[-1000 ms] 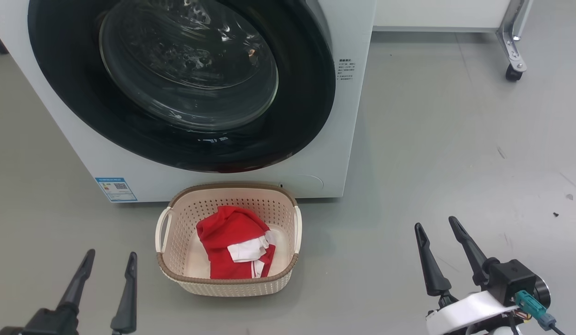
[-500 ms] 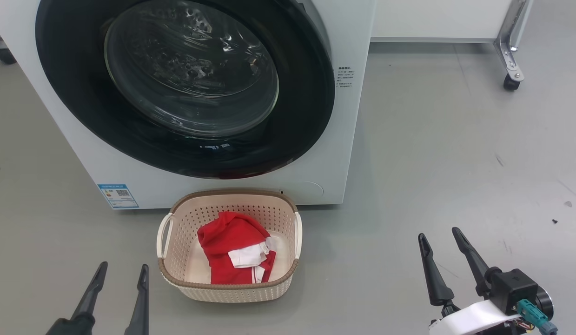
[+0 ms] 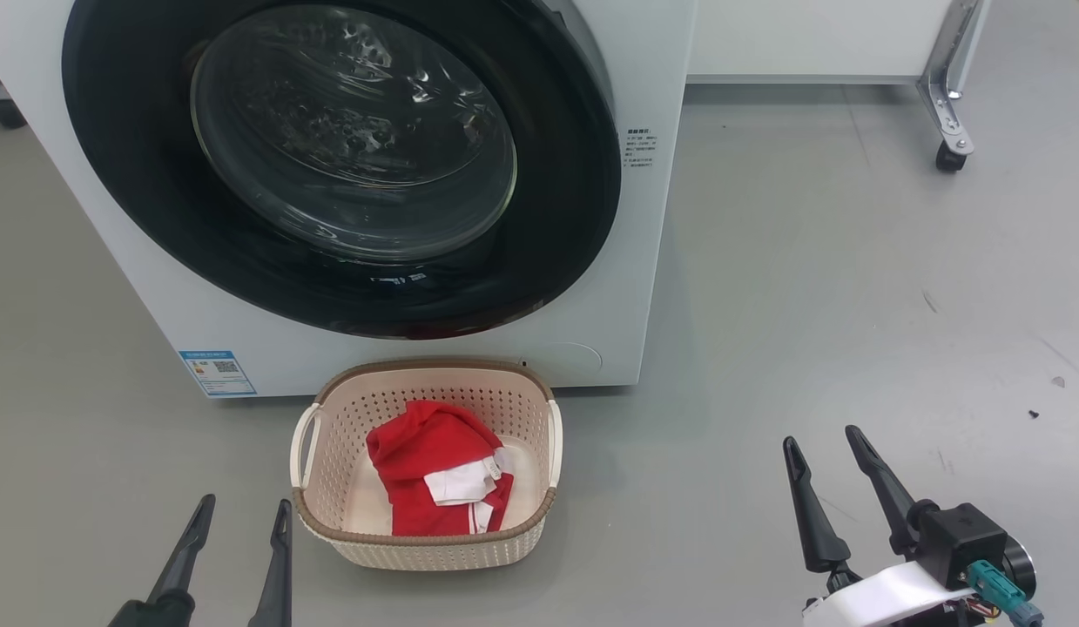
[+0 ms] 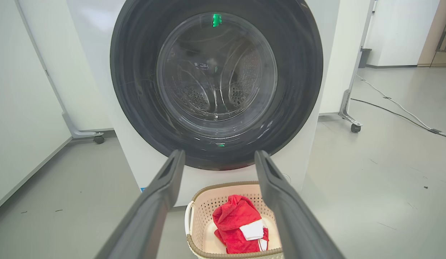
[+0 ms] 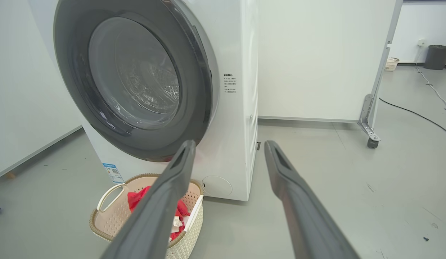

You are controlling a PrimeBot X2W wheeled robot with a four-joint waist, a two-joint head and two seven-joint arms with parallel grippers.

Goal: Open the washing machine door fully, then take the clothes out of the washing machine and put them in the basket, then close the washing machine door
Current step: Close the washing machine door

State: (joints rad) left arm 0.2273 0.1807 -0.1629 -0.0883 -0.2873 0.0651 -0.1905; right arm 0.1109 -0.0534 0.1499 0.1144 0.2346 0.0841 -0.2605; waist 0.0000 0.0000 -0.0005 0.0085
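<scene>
Left gripper [image 3: 245,502]: lower left of the head view, jaws spread wide and holding nothing; both dark fingers point up the frame, leaning slightly right, just left of the basket.
Right gripper [image 3: 821,434]: lower right of the head view, jaws equally wide apart and empty; fingers point up and slightly left, over bare floor [image 3: 853,261], well apart from the basket.
Washing machine [image 3: 652,261]: white box across the upper left and centre of the head view, its front facing the camera.
Washing machine door [image 3: 574,218]: round black rim lying flat against the machine's front and looking closed; the perforated drum shows through the clear window [image 3: 347,148].
Basket [image 3: 426,542]: lower centre of the head view, on the floor just in front of the machine, below the door; upright with its open top up, its long axis running left to right across the frame and a white handle at each end.
Clothes [image 3: 417,444]: red garment bunched inside the basket, right of its middle; its longer extent runs up and down the frame, from the far wall to the near rim, white patch [image 3: 456,483] on its lower right.
Blue sticker [image 3: 217,373]: lower left corner of the machine's front.
Caster [image 3: 947,158]: upper right of the head view, under a metal leg.
</scene>
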